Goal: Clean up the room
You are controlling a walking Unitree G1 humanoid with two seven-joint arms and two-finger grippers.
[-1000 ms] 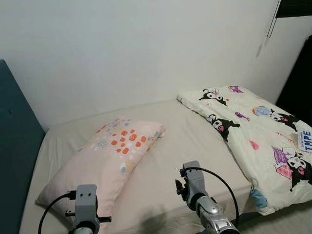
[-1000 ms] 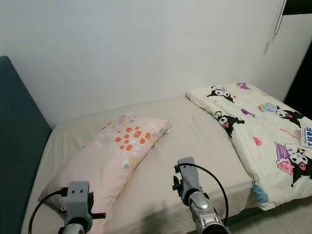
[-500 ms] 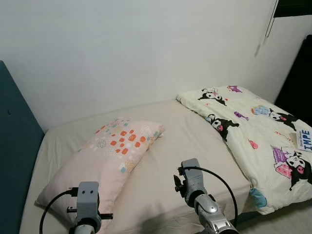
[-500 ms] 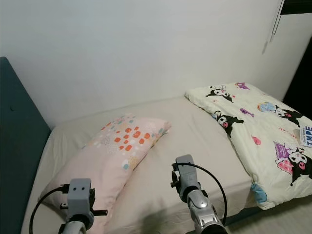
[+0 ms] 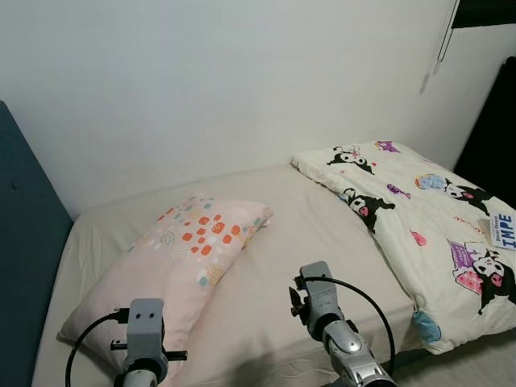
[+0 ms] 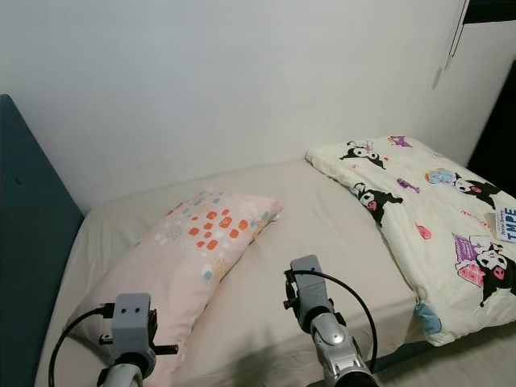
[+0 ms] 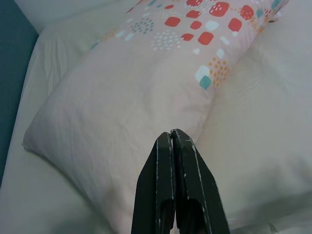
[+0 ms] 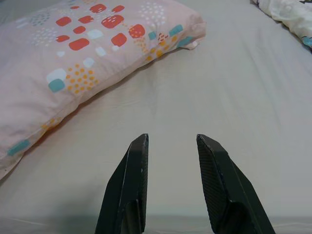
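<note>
So the count here: one pink pillow [image 5: 173, 270] with orange and teal spots, one cream quilt [image 5: 427, 226] printed with cartoon characters, and one bed [image 5: 314, 234] in a beige sheet under both. There's one dark blue headboard [image 5: 24, 250] on the robot's left and one white tag [image 5: 503, 230] with blue lettering on the quilt. Two grippers too, the left gripper [image 7: 171, 141] pinched closed and the right gripper [image 8: 171, 146] with fingers apart.

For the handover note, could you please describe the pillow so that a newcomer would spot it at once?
On the bed, toward the blue headboard, lies the pink pillow. Its orange, white and teal spots set it apart from the cream cartoon-print quilt.
</note>
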